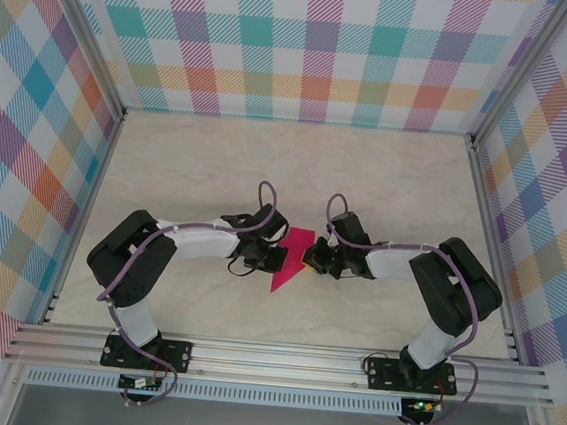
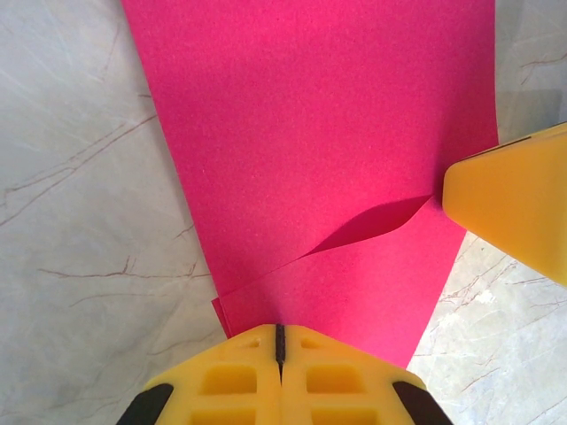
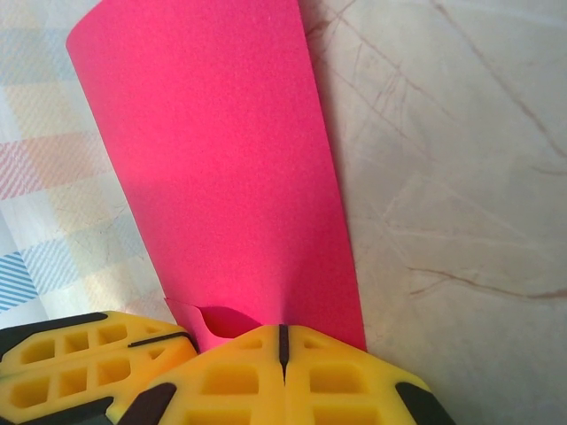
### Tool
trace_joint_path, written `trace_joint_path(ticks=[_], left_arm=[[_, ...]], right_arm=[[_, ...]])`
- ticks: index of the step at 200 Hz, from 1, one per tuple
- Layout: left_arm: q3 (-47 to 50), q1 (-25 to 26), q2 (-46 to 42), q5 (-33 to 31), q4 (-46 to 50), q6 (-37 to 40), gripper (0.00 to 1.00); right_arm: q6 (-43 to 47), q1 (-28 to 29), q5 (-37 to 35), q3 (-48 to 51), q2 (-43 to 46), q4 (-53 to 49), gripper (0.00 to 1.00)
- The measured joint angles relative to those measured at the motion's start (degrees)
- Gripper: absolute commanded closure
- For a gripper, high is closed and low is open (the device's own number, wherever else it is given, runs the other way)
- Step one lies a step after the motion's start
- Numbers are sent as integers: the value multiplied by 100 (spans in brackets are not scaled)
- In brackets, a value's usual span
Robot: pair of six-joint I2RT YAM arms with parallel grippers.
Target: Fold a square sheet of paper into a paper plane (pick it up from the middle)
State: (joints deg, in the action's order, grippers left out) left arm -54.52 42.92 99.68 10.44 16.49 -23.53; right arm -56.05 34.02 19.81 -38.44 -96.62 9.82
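Paper sheet (image 2: 319, 133) pinched at opposite edges by my left gripper (image 2: 279, 332) and right gripper (image 3: 282, 332), presumably steadying its fold.

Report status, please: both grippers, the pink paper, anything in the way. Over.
Left gripper shut on one edge of the thin magenta-pink paper sheet. Right gripper shut on the opposite edge. Sheet in two layers, top one bulging. Nothing seen in the way.

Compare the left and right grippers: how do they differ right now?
The left gripper pinches the paper's left edge; the right gripper pinches its right edge. The left gripper reaches in from the left, the right gripper from the right, so they face each other. Shared: yellow tips, jaws shut on the paper.
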Motion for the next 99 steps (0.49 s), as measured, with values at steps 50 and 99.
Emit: trace_joint_path(ticks=[50, 99], left_arm=[[0, 0, 0, 2, 0, 2, 100], [0, 0, -7, -2, 7, 0, 100]], right_arm=[[101, -195, -2, -26, 122, -131, 100], [157, -267, -4, -42, 0, -131, 100]])
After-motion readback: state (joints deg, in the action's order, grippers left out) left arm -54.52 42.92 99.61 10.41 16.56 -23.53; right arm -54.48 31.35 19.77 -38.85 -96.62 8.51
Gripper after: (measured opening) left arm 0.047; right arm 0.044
